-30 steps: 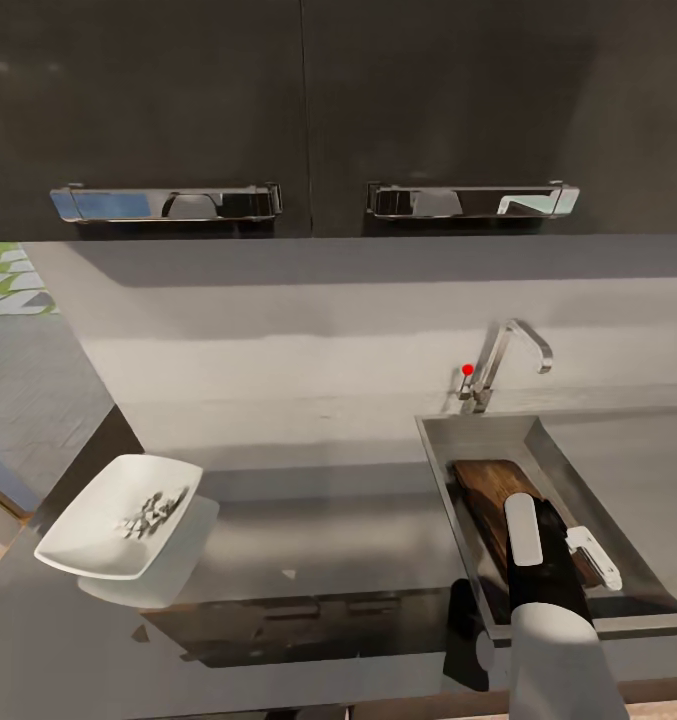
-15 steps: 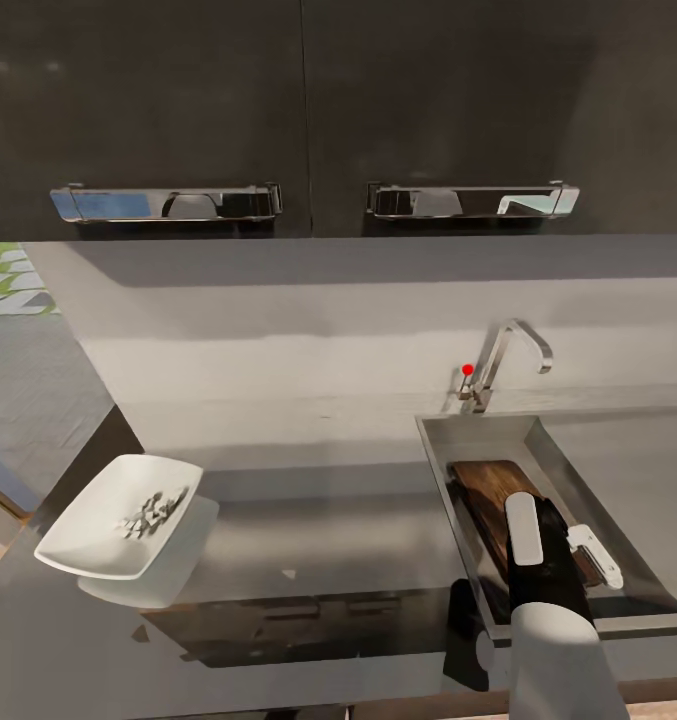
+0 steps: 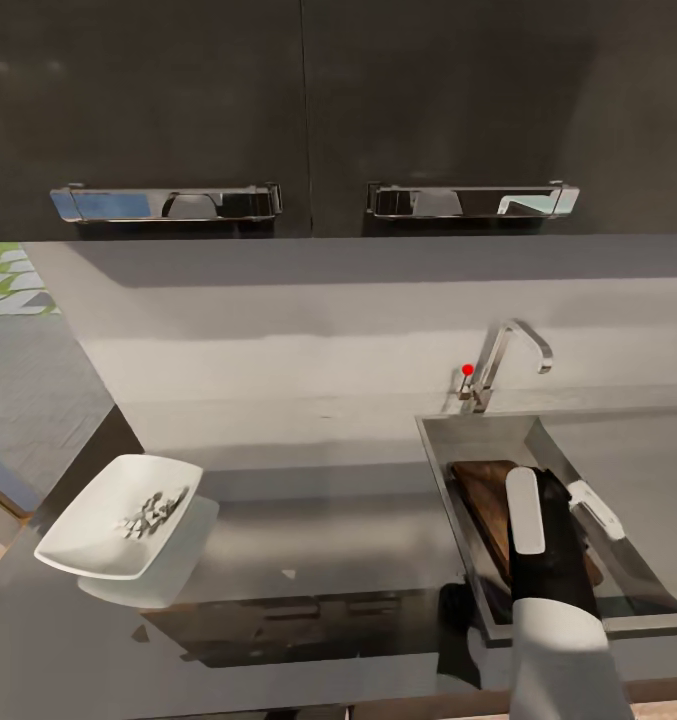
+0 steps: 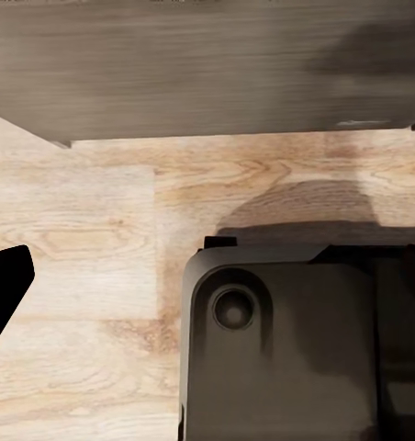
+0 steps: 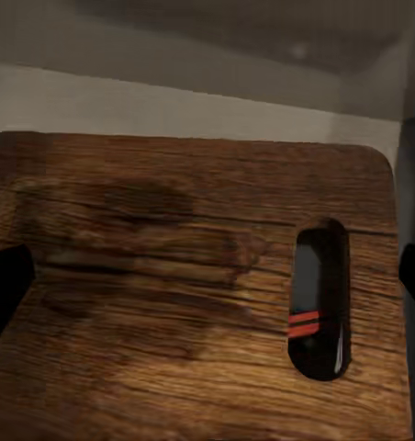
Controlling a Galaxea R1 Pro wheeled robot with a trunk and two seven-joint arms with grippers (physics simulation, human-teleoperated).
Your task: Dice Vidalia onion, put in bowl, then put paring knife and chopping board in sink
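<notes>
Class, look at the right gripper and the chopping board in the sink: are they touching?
Apart. In the right wrist view both fingertips sit at the frame's outer edges, spread wide, while the chopping board lies beyond them ungripped in the sink.

The scene is seen from the head camera from above, facing forward and down toward a grey wall under dark cabinets; the countertop [image 3: 308, 540] is spread across the lower half, with the bowl [image 3: 118, 515] at eight o'clock and the sink [image 3: 553, 520] at four o'clock, at middle distance. The right wrist camera is held very close above the chopping board [image 5: 171, 285], facing down onto its wood grain and handle slot, with the pale basin wall beyond. The board in the sink [image 3: 488, 500] is the part shared by these two views. The left wrist camera is pointed down at a wooden floor [image 4: 79, 248] and the robot's dark base [image 4: 290, 358], at close range.
</notes>
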